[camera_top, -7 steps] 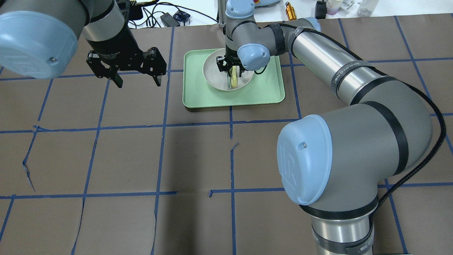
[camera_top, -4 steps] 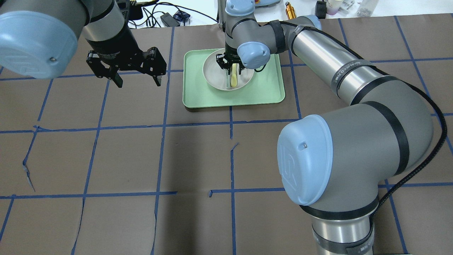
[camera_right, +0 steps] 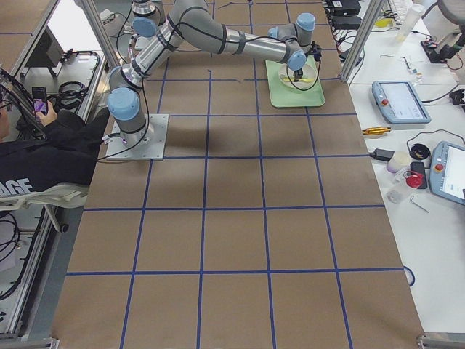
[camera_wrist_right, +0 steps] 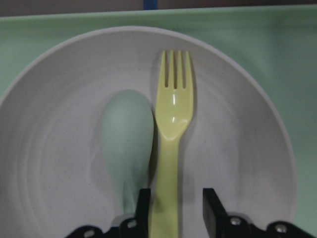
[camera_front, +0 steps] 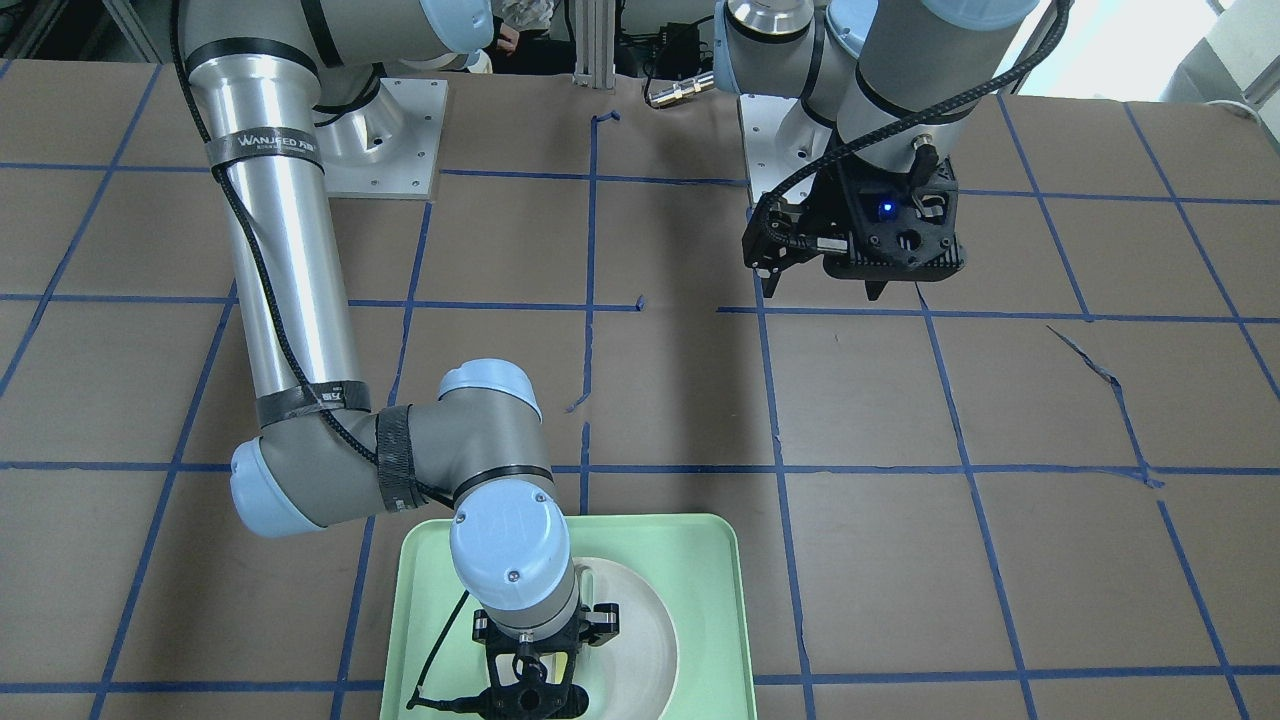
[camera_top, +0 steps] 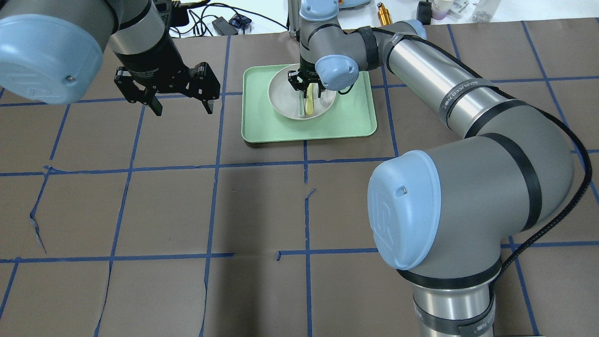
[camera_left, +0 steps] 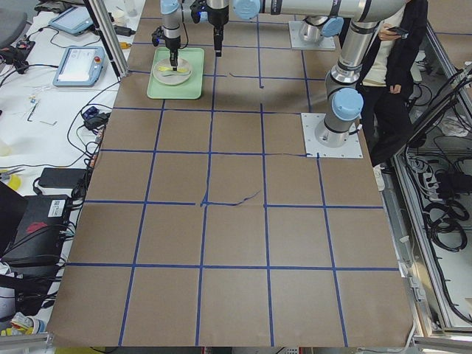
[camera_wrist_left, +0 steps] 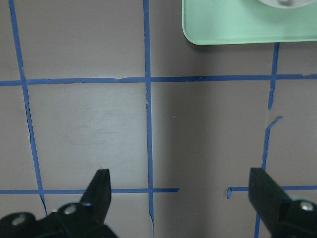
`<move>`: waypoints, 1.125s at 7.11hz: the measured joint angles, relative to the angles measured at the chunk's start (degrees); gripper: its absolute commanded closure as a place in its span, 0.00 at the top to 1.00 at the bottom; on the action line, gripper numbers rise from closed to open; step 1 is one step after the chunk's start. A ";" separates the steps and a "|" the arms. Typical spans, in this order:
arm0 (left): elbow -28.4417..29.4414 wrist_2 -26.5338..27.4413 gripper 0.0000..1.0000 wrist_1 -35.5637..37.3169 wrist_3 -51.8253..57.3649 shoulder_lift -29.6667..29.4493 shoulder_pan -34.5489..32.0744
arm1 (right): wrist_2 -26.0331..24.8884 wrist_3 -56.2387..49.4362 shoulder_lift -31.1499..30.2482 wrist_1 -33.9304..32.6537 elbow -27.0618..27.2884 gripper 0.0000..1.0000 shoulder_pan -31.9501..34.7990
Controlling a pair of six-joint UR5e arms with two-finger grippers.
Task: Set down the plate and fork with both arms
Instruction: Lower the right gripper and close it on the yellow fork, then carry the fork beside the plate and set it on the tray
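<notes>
The right pincer (camera_wrist_right: 176, 198) stands spread astride the handle of the fork (camera_wrist_right: 173, 114), which lies in the plate (camera_wrist_right: 237, 148) on the tray (camera_wrist_right: 297, 74), tight against a spoon (camera_wrist_right: 128, 129), so closing may catch the spoon too, while the left pincer (camera_wrist_left: 179, 173) hangs spread, empty, over the tabletop (camera_wrist_left: 89, 124).

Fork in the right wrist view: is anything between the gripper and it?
Nothing visible. The right gripper straddles the handle of the fork on the plate; the spoon lies close beside it, outside the jaws.
</notes>
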 measured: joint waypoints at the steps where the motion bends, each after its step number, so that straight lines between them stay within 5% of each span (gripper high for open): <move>1: 0.00 -0.02 1.00 0.00 0.00 0.00 0.01 | -0.24 -0.06 0.25 -0.02 -0.04 0.47 -0.12; 4: 0.07 -0.08 1.00 0.00 0.05 0.00 0.20 | -0.05 0.40 0.43 -0.03 -0.41 0.43 -0.19; 6: 0.08 -0.11 1.00 0.06 0.08 0.00 0.37 | 0.34 0.52 0.81 -0.04 -0.29 0.09 -0.13; 8: 0.13 -0.17 1.00 0.08 0.03 0.03 0.43 | 0.59 0.63 0.80 -0.03 -0.30 0.00 -0.12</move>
